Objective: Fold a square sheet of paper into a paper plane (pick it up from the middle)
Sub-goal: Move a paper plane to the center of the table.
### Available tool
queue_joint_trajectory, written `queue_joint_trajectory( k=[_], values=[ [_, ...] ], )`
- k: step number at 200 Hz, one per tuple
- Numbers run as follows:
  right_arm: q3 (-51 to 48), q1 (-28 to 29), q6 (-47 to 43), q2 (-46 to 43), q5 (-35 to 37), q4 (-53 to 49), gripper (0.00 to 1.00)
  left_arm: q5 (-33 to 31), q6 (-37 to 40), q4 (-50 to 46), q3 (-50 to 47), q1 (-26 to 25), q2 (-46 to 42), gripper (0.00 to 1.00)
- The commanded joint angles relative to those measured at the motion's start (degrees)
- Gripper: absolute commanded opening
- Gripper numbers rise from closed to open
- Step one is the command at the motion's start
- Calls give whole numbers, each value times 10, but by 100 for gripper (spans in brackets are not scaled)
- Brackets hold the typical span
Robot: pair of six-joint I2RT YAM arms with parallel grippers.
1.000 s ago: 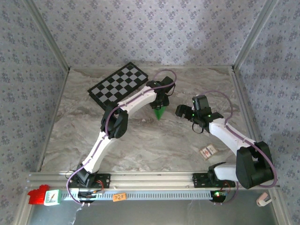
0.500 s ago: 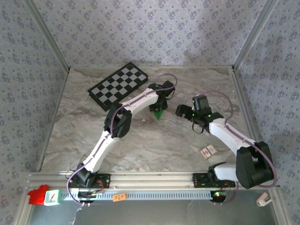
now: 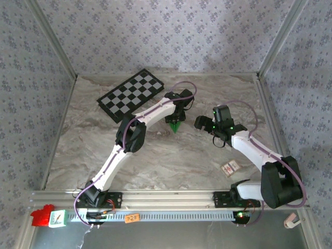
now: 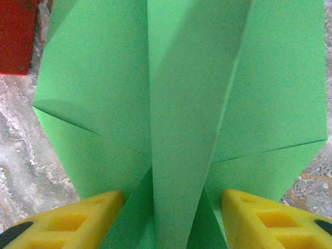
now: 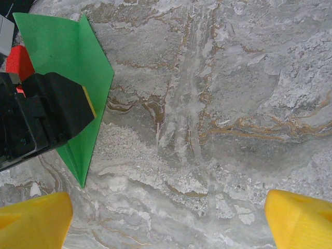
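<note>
The paper plane [image 4: 176,104], a bright green dart with a raised centre fold, lies on the marble table with its nose [image 3: 176,126] pointing toward the near side. My left gripper [image 4: 174,218] stands over its tail [image 3: 175,117]. The yellow fingers [image 4: 88,212] sit on either side of the centre fold with a gap on each side, so the gripper is open. The plane's edge [image 5: 88,88] is seen under the left gripper's black body. My right gripper [image 5: 168,218] is wide open over bare marble, to the right of the plane [image 3: 200,123].
A small red block [image 4: 15,36] lies beside the plane's far end. The checkered board [image 3: 132,95] is at the back left. A small printed card [image 3: 230,167] lies near the right arm's base. Walls close the table on three sides.
The left arm came down a little and the plane stayed where it was. Its jaws have widened a touch. The right arm has not moved.
</note>
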Motion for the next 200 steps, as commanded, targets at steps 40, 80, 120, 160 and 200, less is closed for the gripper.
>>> queue_joint_trajectory(
  k=[40, 80, 120, 160, 200],
  values=[
    [8, -8, 10, 5, -9, 4, 97, 39, -4, -17, 32, 2, -38, 56],
    [11, -15, 10, -2, -6, -3, 97, 27, -2, -18, 17, 2, -82, 56],
    [47, -32, -25, -21, 10, -33, 98, -13, 10, -6, -31, 1, -159, 56],
    [95, -42, -72, -53, 52, -62, 100, -111, 41, 40, -133, 9, -295, 62],
    [120, -60, -119, -90, 121, -55, 100, -226, 83, 176, -368, 50, -484, 89]
  ],
)
